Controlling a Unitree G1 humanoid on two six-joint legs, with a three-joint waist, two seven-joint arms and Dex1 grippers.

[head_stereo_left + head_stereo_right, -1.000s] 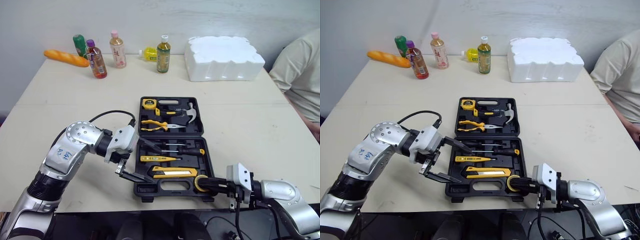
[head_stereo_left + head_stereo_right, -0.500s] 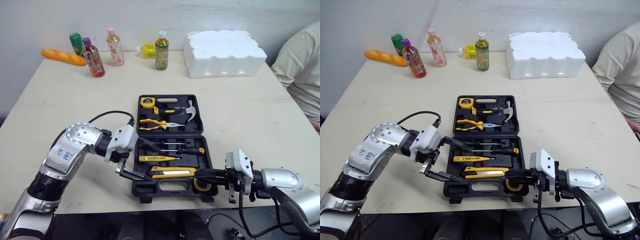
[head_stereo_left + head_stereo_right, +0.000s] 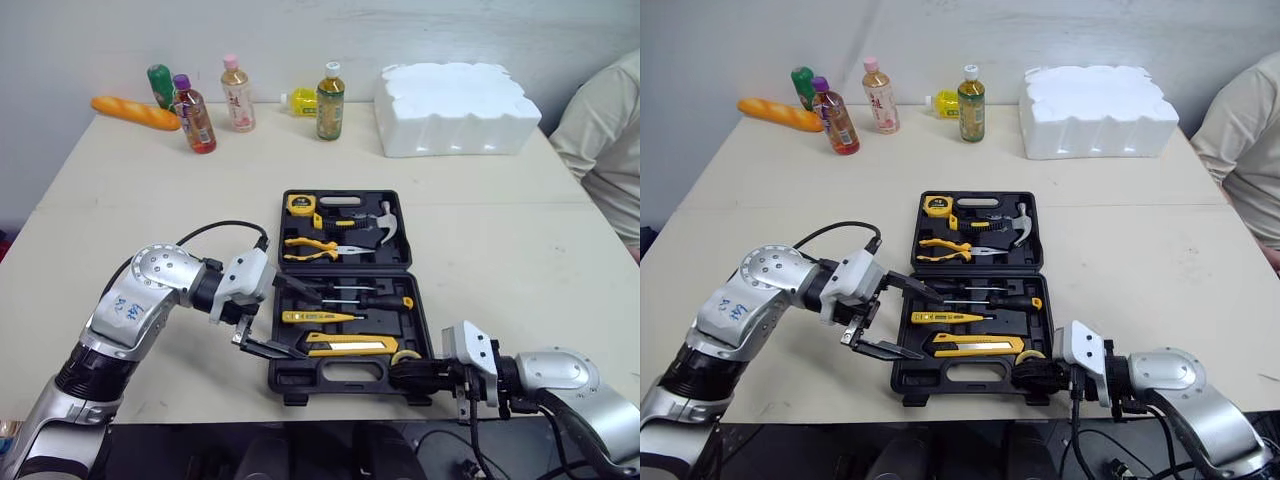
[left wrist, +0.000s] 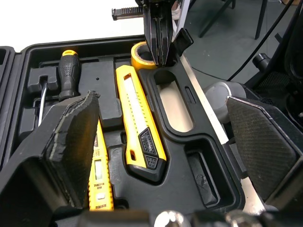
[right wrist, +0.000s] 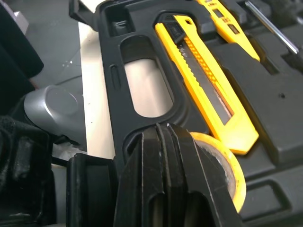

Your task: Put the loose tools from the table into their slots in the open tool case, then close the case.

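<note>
The right claw [image 3: 402,370] is shut and empty by the yellow tape roll [image 3: 407,356] at the front right corner of the open tool case [image 3: 330,373], beside the yellow knife [image 3: 350,345]. The left claw [image 3: 303,323] is hanging wide open over its front left

We see the pale beige tabletop [image 3: 120,220] lit brightly and evenly from above, with only short, soft shadows at the feet of the row of drink bottles [image 3: 240,95]. The white foam block [image 3: 455,95] is nearly washed out. A glint sits on the steel hammer head [image 3: 390,225]. In the wrist views the open black plastic tool case [image 4: 203,142] shows a dull sheen, and the yellow roll of tape [image 5: 232,175] glows at its rim.
</note>
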